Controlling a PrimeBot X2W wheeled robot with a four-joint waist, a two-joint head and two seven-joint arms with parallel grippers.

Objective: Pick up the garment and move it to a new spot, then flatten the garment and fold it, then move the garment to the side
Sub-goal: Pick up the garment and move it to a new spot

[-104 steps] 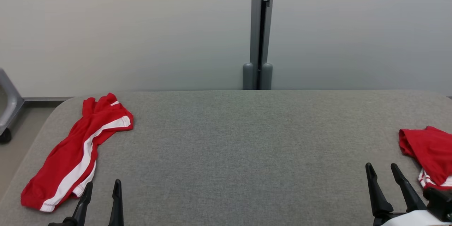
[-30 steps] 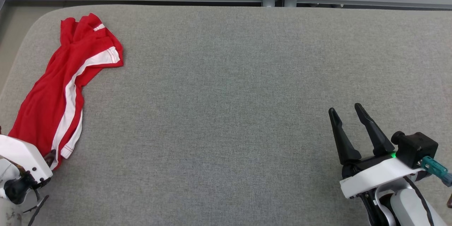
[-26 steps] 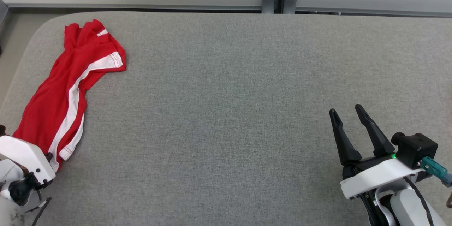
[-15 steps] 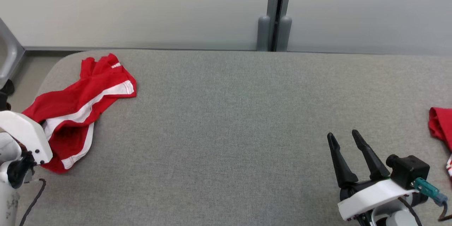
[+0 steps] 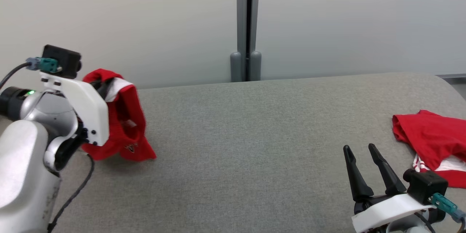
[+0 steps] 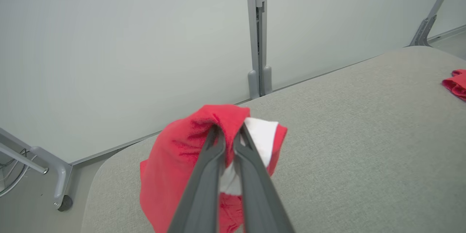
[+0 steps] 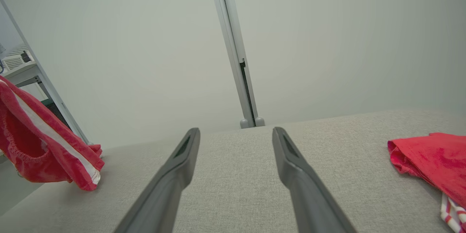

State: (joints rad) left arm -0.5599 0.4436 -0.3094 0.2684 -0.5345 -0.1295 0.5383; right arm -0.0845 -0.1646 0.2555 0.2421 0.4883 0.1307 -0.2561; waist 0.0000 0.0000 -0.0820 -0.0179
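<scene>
A red garment (image 5: 125,131) with a white side stripe hangs bunched from my left gripper (image 6: 227,131), which is shut on its upper edge. It is lifted over the left end of the grey table (image 5: 255,134), and its lower end rests on or just above the surface. The left wrist view shows red cloth (image 6: 174,167) draped over both sides of the closed fingers. In the right wrist view the same garment (image 7: 43,142) hangs at the far left. My right gripper (image 5: 358,149) stands open and empty low over the table's right front, as its own view (image 7: 236,133) confirms.
A second red garment (image 5: 433,138) with white stripes lies crumpled on the right end of the table, just right of my right gripper. A grey partition post (image 5: 245,25) stands behind the table against a pale wall. A black cable hangs from my left arm.
The head camera has tilted up. My left gripper shut on the garment's near end and raised it off the table, so the cloth now hangs bunched. The right gripper stayed open in place.
</scene>
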